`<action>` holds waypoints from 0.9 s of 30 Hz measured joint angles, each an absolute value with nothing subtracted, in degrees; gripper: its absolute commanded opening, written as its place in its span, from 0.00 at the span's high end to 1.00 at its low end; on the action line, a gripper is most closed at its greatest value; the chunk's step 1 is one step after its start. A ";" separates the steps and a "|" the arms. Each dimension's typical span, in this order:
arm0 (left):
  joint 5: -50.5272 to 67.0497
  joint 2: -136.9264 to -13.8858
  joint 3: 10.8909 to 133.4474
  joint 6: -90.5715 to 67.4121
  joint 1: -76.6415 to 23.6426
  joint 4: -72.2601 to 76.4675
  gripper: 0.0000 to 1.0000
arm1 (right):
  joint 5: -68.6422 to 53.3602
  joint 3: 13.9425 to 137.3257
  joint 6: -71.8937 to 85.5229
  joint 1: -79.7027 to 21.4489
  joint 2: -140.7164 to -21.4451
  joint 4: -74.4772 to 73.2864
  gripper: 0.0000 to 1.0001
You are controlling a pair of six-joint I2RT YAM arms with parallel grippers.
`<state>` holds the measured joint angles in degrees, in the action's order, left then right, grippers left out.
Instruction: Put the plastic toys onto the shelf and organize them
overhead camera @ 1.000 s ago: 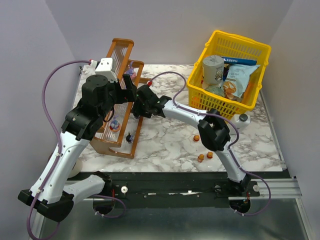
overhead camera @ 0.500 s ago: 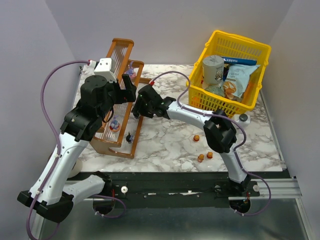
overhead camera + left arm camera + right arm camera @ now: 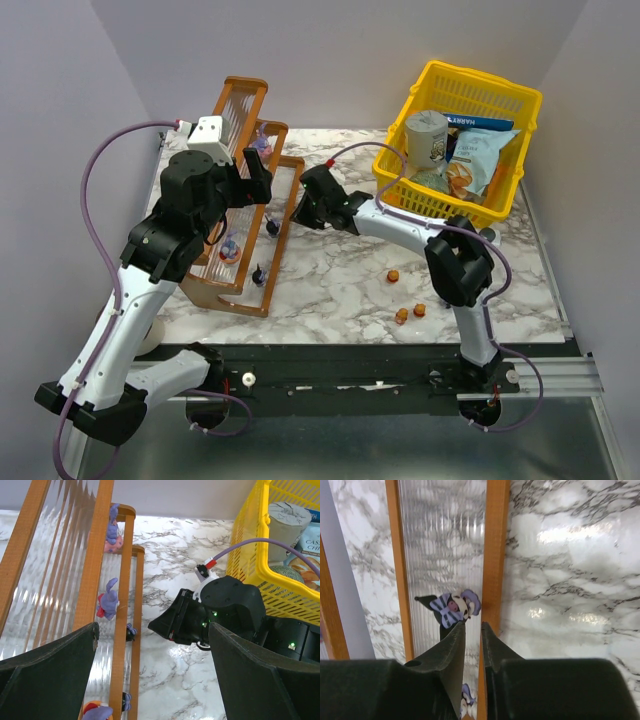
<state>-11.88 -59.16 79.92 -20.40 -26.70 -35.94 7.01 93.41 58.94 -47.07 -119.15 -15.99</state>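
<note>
The shelf (image 3: 232, 110) stands at the back left, a stepped rack with a wooden frame (image 3: 495, 555) and clear ribbed tiers. Several plastic toys sit on it: purple ones (image 3: 107, 602) on a middle tier and dark ones (image 3: 272, 228) on the lowest. In the right wrist view a dark toy with a purple bow (image 3: 451, 609) lies on the lowest tier just beyond my right gripper (image 3: 474, 626). Its jaws are a narrow slit apart with nothing between them. My left gripper (image 3: 154, 627) hangs wide open and holds nothing above the shelf's right side. Three orange toys (image 3: 402, 315) lie on the table.
A yellow mesh basket (image 3: 478, 78) with a can and snack packets stands at the back right. A white bottle with a black cap (image 3: 487, 237) sits beside it, partly behind my right arm. My right arm stretches across the marble table between basket and shelf.
My right gripper has drawn back to the right, off the shelf's lowest tier, and its jaws have narrowed. The dark toy stays on the tier. The left arm has not moved.
</note>
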 measured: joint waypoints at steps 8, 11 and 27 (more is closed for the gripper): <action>-11.88 -59.16 79.92 -20.40 -26.70 -35.94 0.01 | 5.87 94.74 59.09 -46.02 -120.53 -14.96 0.95; -11.88 -59.16 79.92 -20.40 -26.70 -35.94 0.01 | 5.08 96.31 58.96 -46.02 -122.26 -14.90 0.99; -11.88 -59.16 79.85 -20.40 -26.68 -35.94 0.01 | 1.61 100.99 58.94 -46.02 -127.74 -15.81 0.99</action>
<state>-11.88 -59.16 79.85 -20.40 -26.68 -35.94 1.61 100.99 58.94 -46.02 -127.74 -15.81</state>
